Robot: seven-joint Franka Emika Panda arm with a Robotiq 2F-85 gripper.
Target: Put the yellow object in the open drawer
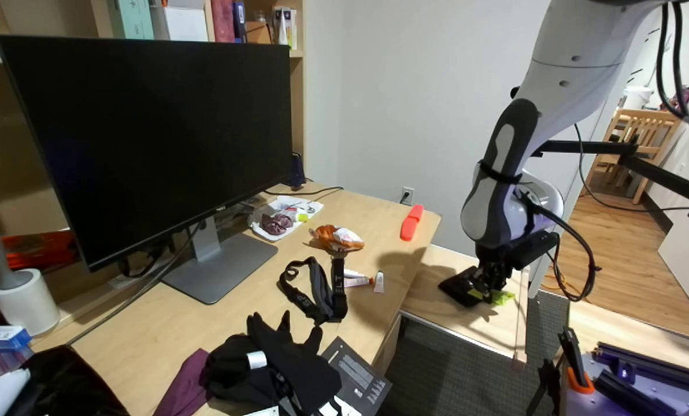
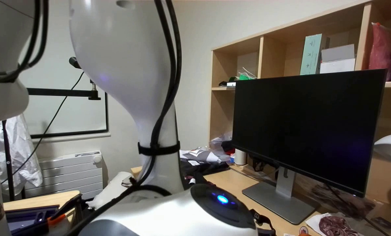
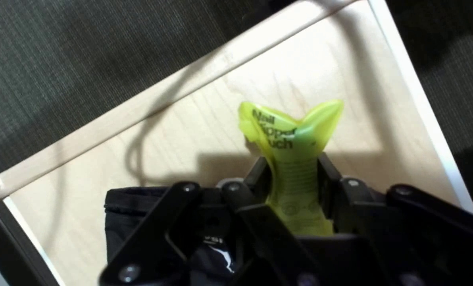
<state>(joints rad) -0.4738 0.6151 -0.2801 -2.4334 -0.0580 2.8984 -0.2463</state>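
The yellow object is a yellow-green pouch [image 3: 296, 159] with printed words. In the wrist view it stands between the two black fingers of my gripper [image 3: 294, 174], which press on both its sides and buckle its top edge. The open drawer [image 3: 189, 67] has a pale wooden bottom below the pouch. In an exterior view my gripper [image 1: 486, 289] is low in the open drawer [image 1: 437, 263], with the yellow pouch [image 1: 503, 297] at its fingers. I cannot tell whether the pouch touches the drawer bottom. The gripper, pouch and drawer do not show in the other exterior view.
A flat black packet [image 3: 129, 206] lies in the drawer beside my gripper. The desk [image 1: 373, 214] beside the drawer holds a red case [image 1: 411, 222], an orange packet [image 1: 330, 237], a black strap [image 1: 321, 289], black gloves [image 1: 269, 370] and a monitor [image 1: 159, 138].
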